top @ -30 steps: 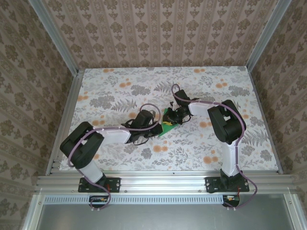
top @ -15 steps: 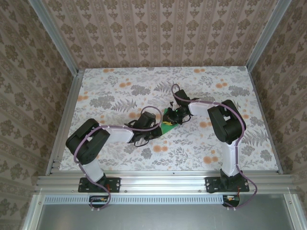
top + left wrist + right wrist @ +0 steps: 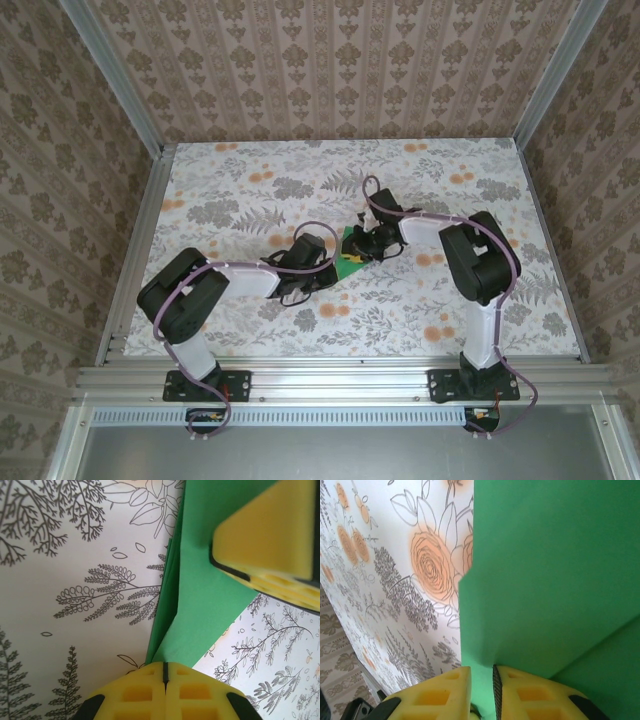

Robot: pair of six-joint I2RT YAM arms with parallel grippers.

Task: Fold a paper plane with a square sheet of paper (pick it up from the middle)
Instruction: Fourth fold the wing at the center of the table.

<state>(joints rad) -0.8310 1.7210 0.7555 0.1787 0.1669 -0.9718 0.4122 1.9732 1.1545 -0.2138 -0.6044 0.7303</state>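
Note:
The square sheet of paper (image 3: 350,262) is bright green and folded into a creased wedge, close to a paper plane's shape. It lies mid-table between both grippers. In the left wrist view the paper (image 3: 210,590) narrows to a point that runs into my left gripper (image 3: 164,672), which is shut on that tip. The right gripper's yellow finger (image 3: 265,525) rests over the paper's far end. In the right wrist view my right gripper (image 3: 481,680) stands a narrow gap apart, with the green paper (image 3: 555,570) showing in the gap and spreading away in front.
The floral tablecloth (image 3: 250,200) covers the table. Aluminium frame rails (image 3: 330,378) run along the near edge, and patterned walls close in the other three sides. Both arms (image 3: 470,260) reach in toward the centre.
The left arm's elbow has swung a little to the right and its wrist has edged toward the paper. The right arm's elbow shifted slightly right. The paper stays in place.

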